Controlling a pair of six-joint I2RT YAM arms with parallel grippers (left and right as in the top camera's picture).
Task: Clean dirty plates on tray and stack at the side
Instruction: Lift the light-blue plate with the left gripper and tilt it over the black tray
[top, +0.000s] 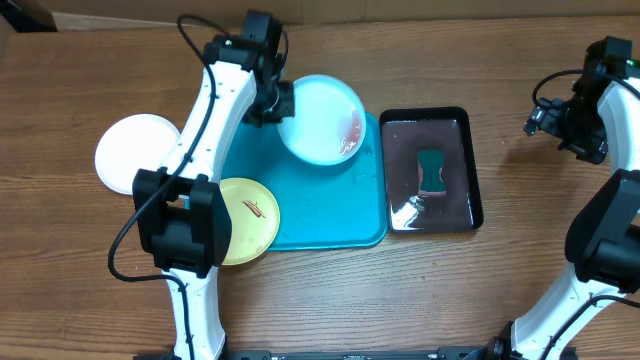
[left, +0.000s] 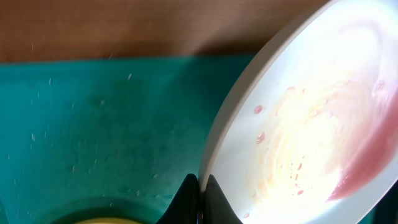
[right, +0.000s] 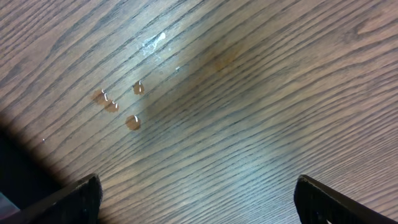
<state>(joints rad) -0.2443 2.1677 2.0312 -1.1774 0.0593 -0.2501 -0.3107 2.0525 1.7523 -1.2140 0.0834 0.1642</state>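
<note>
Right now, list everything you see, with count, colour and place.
turquoise tray: one, table centre.
light blue plate: one, reddish smear, tilted over the turquoise tray.
white plate: one, far left on table.
yellow-green plate: one, overlapping the turquoise tray's near-left corner.
black tray: one, right of the turquoise tray.
sponge: one, teal, in the black tray.
droplets: few, brownish, on wood.
left gripper: shut on the light blue plate's rim.
right gripper: open over wood.

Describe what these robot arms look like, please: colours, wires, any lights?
Both arms have smooth white tube-like links joined by chunky black joint blocks. The left arm and right arm each trail thin black cables looping beside the links, and a tiny green light glows near each wrist. The left gripper and right gripper have two flat black fingers.
</note>
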